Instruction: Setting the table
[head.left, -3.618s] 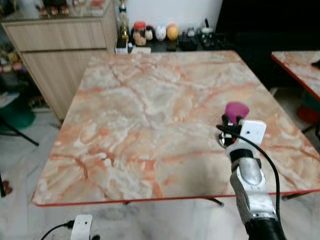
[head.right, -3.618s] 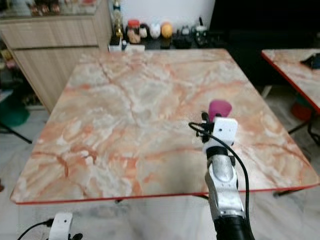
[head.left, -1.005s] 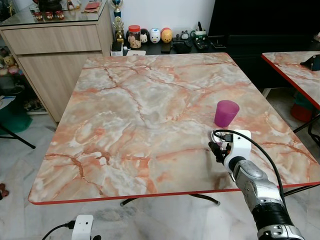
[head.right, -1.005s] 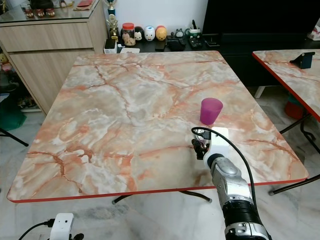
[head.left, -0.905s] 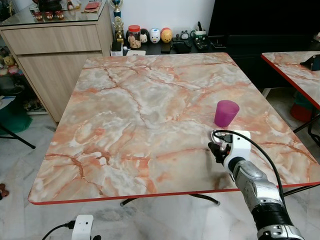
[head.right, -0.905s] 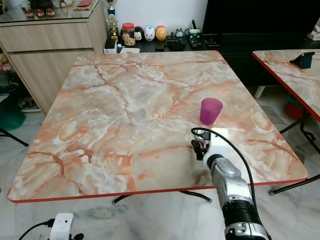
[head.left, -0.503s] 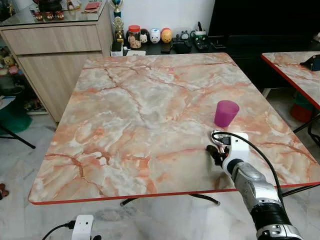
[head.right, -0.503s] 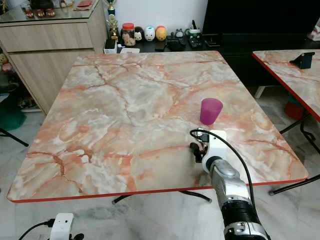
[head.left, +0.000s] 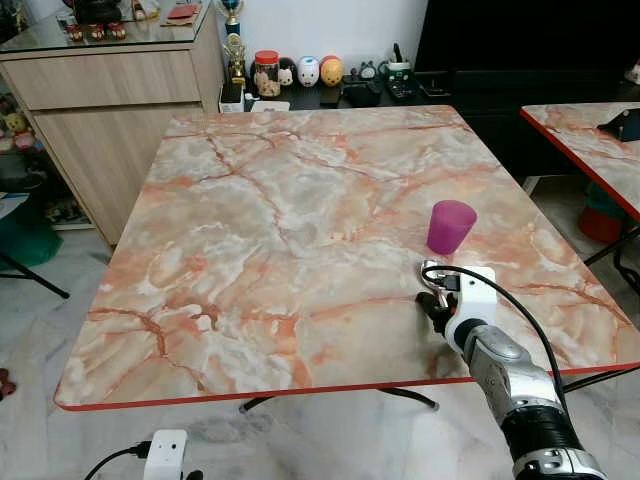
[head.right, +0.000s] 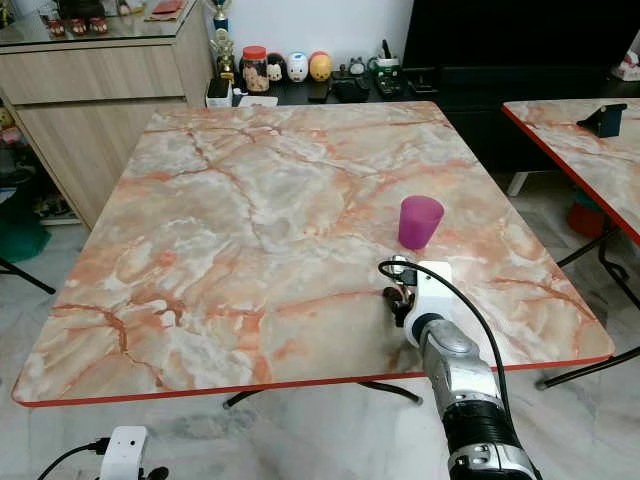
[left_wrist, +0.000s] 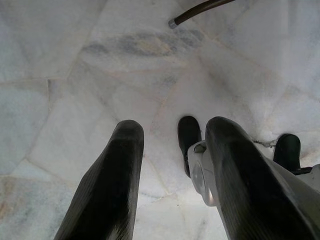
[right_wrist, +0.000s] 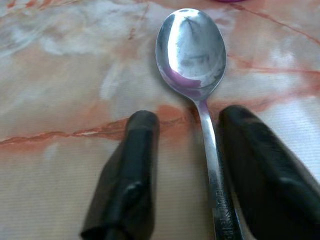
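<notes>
- The right gripper (right_wrist: 186, 170) is low over the table (head.left: 270, 220), near its front right edge. Its two black fingers stand apart, and the spoon (right_wrist: 197, 80) lies between them, its handle close to one finger.
- I judge that the spoon is about to be picked up and not yet lifted, because the bowl rests flat on the marble and the fingers do not squeeze the handle.
- The spoon is just in front of the purple cup (head.left: 450, 226).
- Its long axis runs away from the robot: the bowl points toward the cup, the handle back toward the wrist.
- The left gripper (left_wrist: 172, 175) hangs idle above the floor (left_wrist: 60, 60), with its fingers apart and holding nothing.
</notes>
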